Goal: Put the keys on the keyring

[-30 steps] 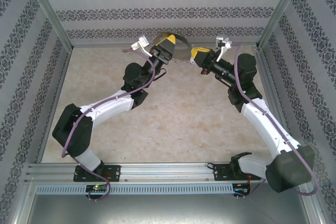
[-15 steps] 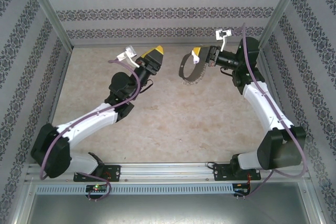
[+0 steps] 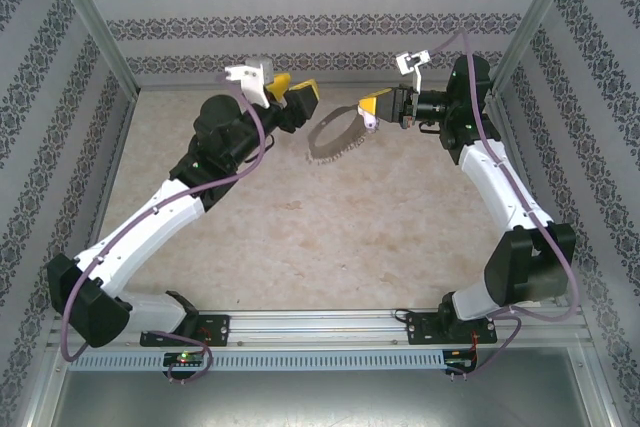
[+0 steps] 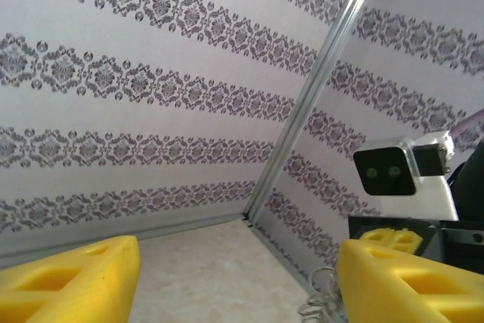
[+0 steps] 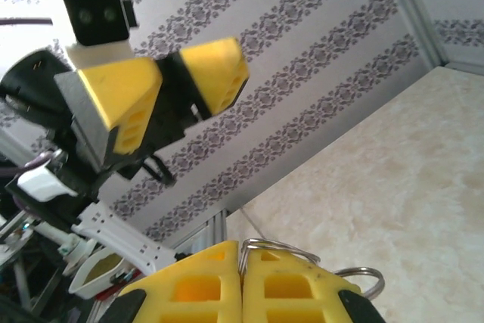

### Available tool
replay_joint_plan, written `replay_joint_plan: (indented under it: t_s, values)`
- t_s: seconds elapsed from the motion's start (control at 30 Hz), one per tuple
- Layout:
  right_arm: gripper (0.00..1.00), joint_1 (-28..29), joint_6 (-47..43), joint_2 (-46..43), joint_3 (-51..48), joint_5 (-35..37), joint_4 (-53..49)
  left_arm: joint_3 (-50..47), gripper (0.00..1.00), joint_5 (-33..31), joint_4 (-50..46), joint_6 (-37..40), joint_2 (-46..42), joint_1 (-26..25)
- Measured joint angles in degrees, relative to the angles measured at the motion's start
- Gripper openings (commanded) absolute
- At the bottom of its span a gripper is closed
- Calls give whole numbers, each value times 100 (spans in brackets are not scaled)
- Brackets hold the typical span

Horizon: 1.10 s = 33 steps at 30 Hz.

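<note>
Pulling away from the meeting point at 12 o'clock, my left arm [image 3: 160, 212] is swinging out toward 10 o'clock. Its left gripper [image 3: 295, 89] is letting its jaws spread wide, carrying nothing, the yellow fingers [image 4: 68, 277] standing well apart in the left wrist view.

My right gripper [image 3: 368, 112], now sitting at 1 o'clock, is staying pinched shut on the rim of the keyring [image 3: 335, 137]. A second ago the hoop was bridging both grippers. Now it is hanging tilted from the right one alone, toward its 8 o'clock and above the table [image 3: 330, 237].

I am reading this as a handover finishing, which is freeing my left jaws to go for a key. The hoop is turning in the air with my right gripper.

Wire loops [image 3: 345, 152] are fringing the lower rim. Whether a key is hanging among them is too small to tell.

For room, the table is lying open from the centre down to 6 o'clock. The back wall [image 3: 330, 27] is crowding close behind both grippers at 12, and a corner post [image 4: 318, 88] is rising near the right arm at 2 o'clock. Any swing is best going toward 6.
</note>
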Motion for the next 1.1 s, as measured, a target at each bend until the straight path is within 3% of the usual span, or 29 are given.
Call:
replay_joint_plan:
  t_s: [0.13, 0.43, 0.53, 0.63, 0.73, 0.93, 1.1]
  values:
    - [0, 2, 2, 103, 50, -166, -7, 258, 69, 221, -356, 319, 275, 229]
    - [0, 96, -17, 264, 52, -208, -81, -9, 67, 664, -479, 142, 1126, 476]
    - [0, 160, -570, 326, 208, 109, -914, -232, 68, 706, -472, 33, 1217, 490]
    - [0, 389, -1937, 433, 942, 1213, -2839, -299, 67, 721, -450, -24, 1237, 529]
    - [0, 846, -3008, 522, 1659, 2352, -4140, -299, 68, 713, -289, -33, 1233, 586]
    - [0, 1895, -4625, 905, 2785, 4706, -6207, -313, 68, 651, -210, -31, 1215, 673]
    - [0, 2524, -5517, 1436, 3101, 6509, -7254, -509, 68, 566, -85, -28, 1067, 826]
